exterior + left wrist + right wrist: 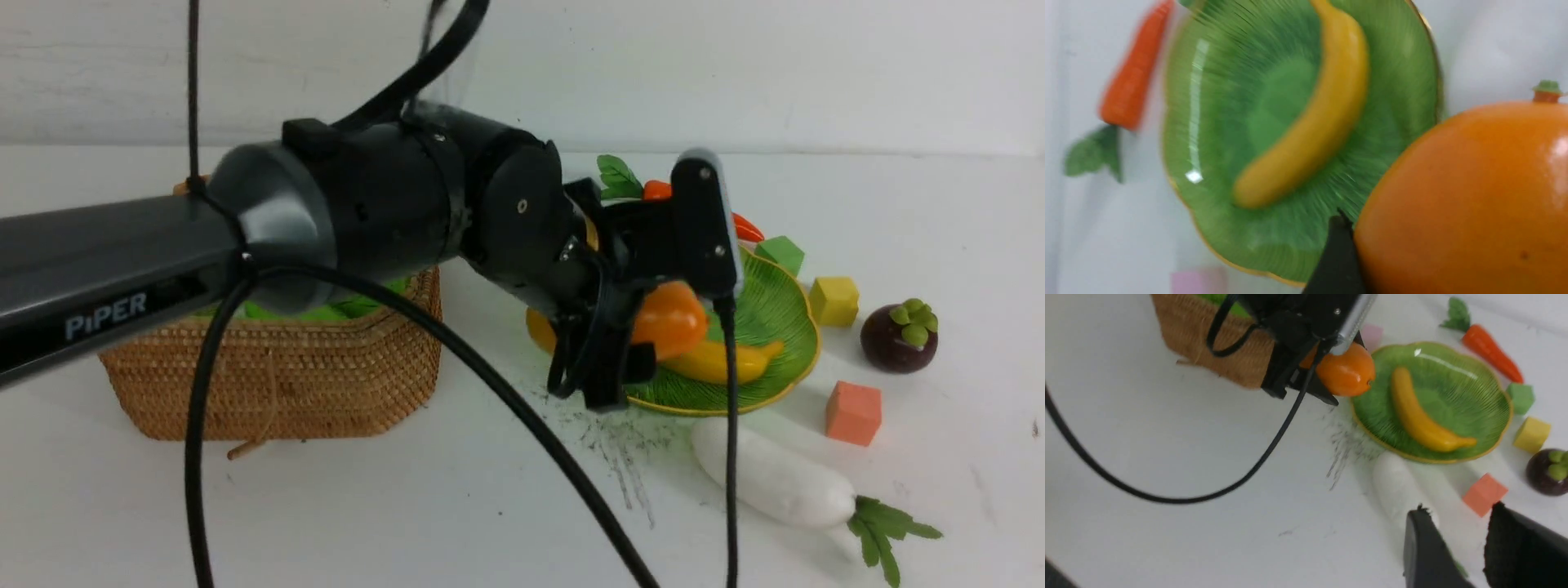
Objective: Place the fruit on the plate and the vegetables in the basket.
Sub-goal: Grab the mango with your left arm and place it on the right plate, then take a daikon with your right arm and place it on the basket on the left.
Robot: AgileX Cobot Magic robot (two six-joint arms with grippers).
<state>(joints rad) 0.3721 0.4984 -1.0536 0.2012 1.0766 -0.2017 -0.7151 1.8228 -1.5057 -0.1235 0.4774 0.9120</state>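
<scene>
My left gripper (pixel 647 343) is shut on the orange mango (pixel 673 314), holding it just above the near-left rim of the green plate (pixel 775 302). The yellow banana (pixel 718 359) lies on the plate. The dark mangosteen (pixel 898 335) sits on the table right of the plate. The white radish (pixel 775 482) lies in front of the plate. The carrot (pixel 1490 355) lies behind it. The wicker basket (pixel 286 367) stands at the left, mostly hidden by my arm. My right gripper (pixel 1457 510) hangs part open out of the front camera's view, holding nothing.
Small cubes lie around the plate: green (pixel 780 253), yellow (pixel 833 300) and orange (pixel 853 412) on its right, and a pink one (pixel 1372 335) between plate and basket. My left arm's black cable (pixel 506 392) loops over the table's front.
</scene>
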